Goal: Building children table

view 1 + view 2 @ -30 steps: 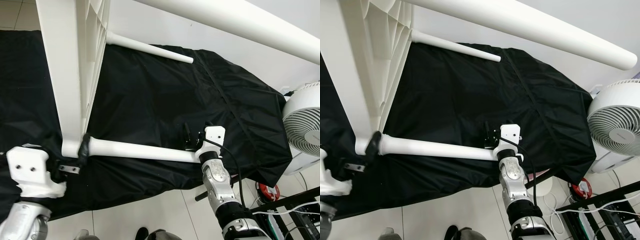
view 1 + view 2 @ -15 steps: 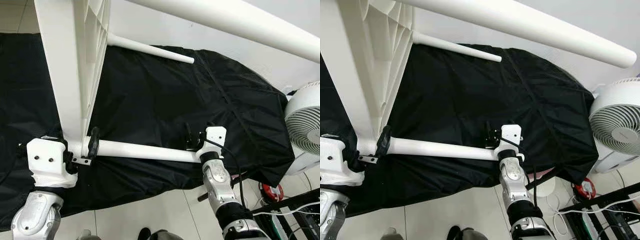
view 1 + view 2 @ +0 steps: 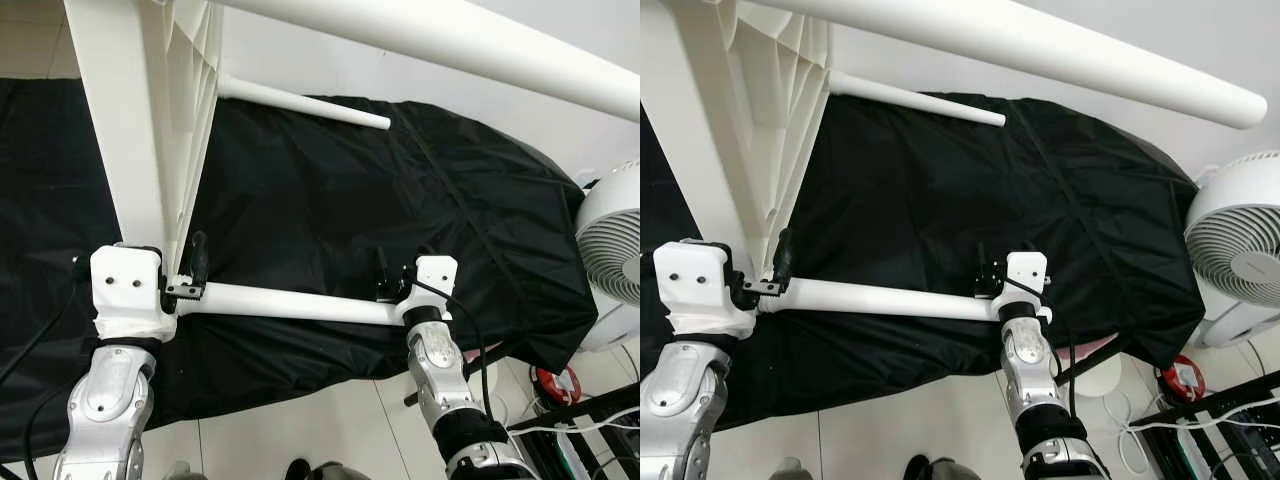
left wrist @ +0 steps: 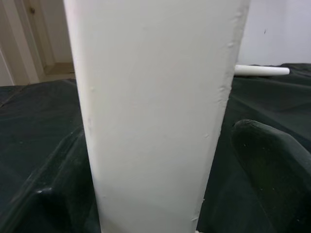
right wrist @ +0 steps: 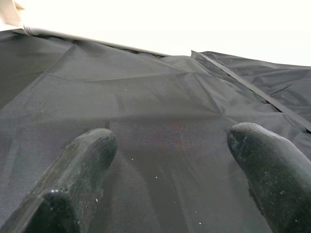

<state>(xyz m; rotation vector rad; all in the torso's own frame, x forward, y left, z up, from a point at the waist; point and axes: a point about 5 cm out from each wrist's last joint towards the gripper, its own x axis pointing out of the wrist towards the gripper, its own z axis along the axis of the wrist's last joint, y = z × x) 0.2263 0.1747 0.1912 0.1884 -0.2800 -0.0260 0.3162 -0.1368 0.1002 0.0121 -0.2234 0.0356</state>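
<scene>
The left gripper [image 3: 190,272] has moved in from the lower left of the frame and now holds its open fingers around the white tabletop's edge where the near table leg [image 3: 290,302] joins. At lower centre, the right gripper [image 3: 383,283] stays at the leg's far end, fingers [image 5: 82,160] spread apart over the black sheet [image 3: 330,200].

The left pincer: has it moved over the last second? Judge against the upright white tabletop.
Yes. The left pincer has risen and swung rightward, closing in on the tabletop corner where the table leg joins.
</scene>
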